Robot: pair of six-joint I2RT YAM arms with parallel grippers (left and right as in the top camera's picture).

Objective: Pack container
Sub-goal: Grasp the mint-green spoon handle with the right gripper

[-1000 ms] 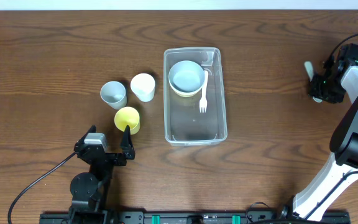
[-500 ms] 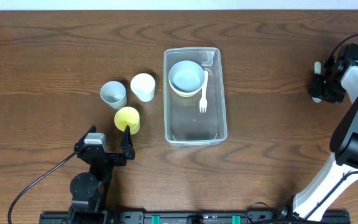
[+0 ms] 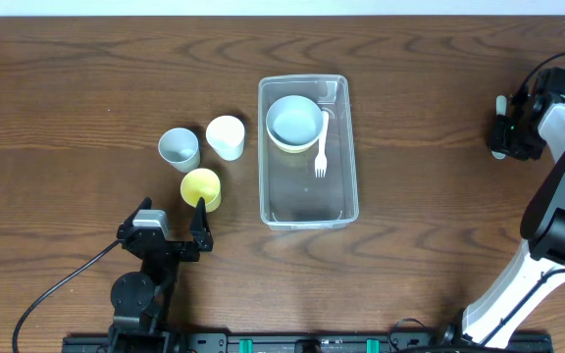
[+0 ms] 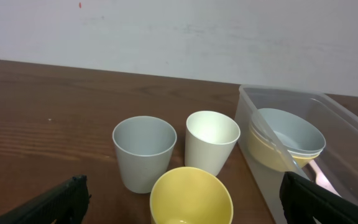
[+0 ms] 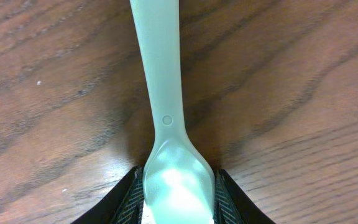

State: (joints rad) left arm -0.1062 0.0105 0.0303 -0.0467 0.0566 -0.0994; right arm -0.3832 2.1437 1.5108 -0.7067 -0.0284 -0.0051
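Here, seen from above, a clear plastic rectangular container with rounded corners (image 3: 263,167) sits near the middle of a brown wood-grain table (image 3: 77,78), its long sides running away from the robot. Inside it, at the far end, a round grey-blue bowl (image 3: 293,120) is nested in a pale yellow bowl (image 3: 284,145). A small white plastic fork (image 3: 322,145) lies just beside them on the right, tines pointing toward the near end. The near half of the container's floor is bare.

Left of the container stand three upright plastic cups, close together: a grey-blue cup (image 3: 179,148), a white cup (image 3: 226,136) nearest the container wall, and a yellow cup (image 3: 201,187) nearest the robot.

The left gripper (image 3: 174,208) is raised at the near edge of the table, just behind the yellow cup, with its jaws wide apart and holding nothing.

The right gripper (image 3: 506,127) is far off at the right side of the table, well apart from the container. Its wrist camera shows the jaws closed on the bowl end of a pale, whitish plastic spoon (image 5: 163,93). The handle stretches away over the wood grain.
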